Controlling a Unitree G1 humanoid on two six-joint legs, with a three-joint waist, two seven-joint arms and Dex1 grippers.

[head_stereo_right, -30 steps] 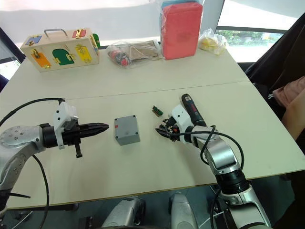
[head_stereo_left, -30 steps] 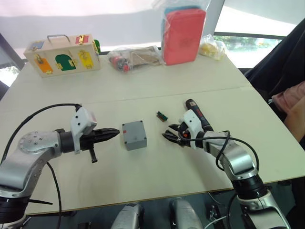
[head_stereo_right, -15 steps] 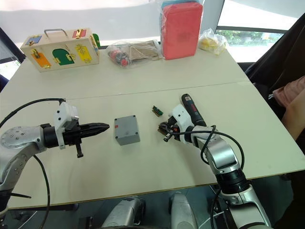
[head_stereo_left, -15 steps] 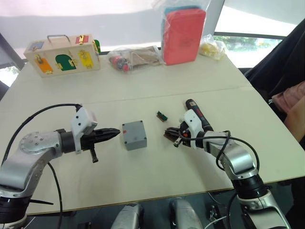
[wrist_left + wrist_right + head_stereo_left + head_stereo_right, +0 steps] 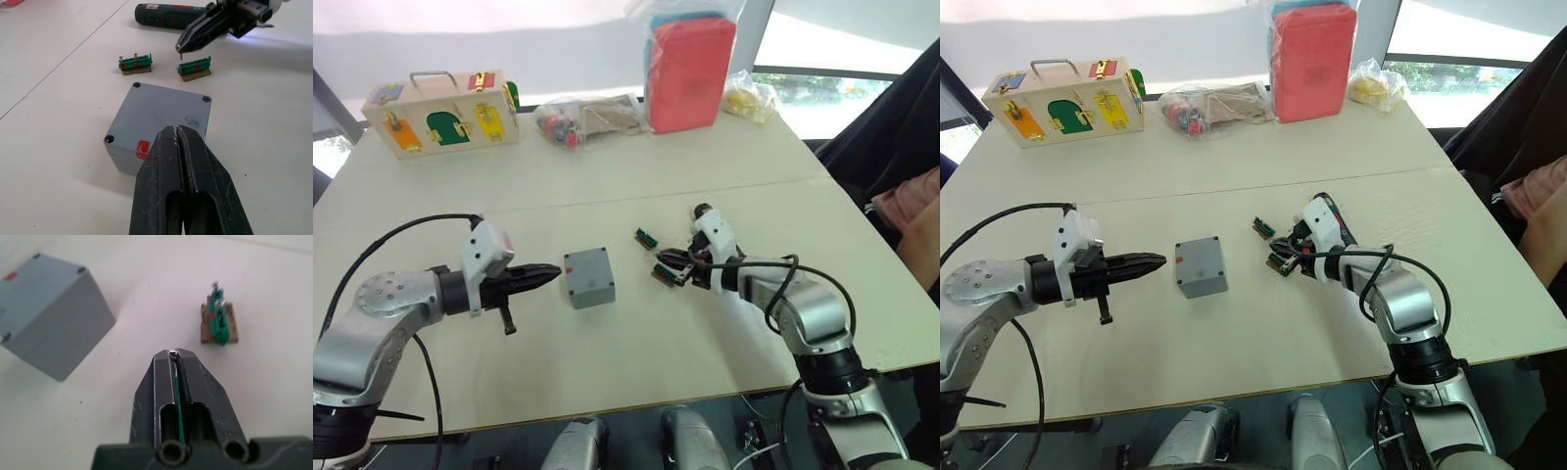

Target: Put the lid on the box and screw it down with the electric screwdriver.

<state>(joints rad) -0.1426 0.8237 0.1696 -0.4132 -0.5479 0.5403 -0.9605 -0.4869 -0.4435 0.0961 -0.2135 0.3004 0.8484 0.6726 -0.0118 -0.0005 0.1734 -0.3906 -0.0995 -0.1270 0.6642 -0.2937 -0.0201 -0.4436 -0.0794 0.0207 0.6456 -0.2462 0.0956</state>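
Starting at your left: the left pincer [image 5: 546, 273] is hovering low over the worktop [image 5: 607, 186] with its fingers [image 5: 168, 161] pressed together and gripping nothing, tips aimed at the box [image 5: 588, 277] just beside them. You can see a small gap between tips and box, so they are apart, not touching.

The box is sitting upright near the middle of the worktop, the lid [image 5: 164, 110] already lying flat on top of it, screw holes at the corners, a small red mark [image 5: 142, 149] on the side facing the left pincer.

Moving right, you are looking at two small green connector blocks: one [image 5: 647, 238] lying beyond the box, the other [image 5: 666, 275] sitting right under the right pincer's tip.

The right pincer [image 5: 672, 264] is pointing down toward that nearer block with its fingers [image 5: 188, 377] nearly together; a tiny metal piece, seemingly a screw [image 5: 172, 353], is pinched at the very tip.

The electric screwdriver [image 5: 168, 14] is lying on its side on the worktop just behind the right pincer, not gripped by it.

Along the far edge you are seeing a wooden latch box [image 5: 442, 111], clear bags of parts [image 5: 590, 118], a red pack [image 5: 691, 70] standing upright, and a yellowish bag [image 5: 750, 99].
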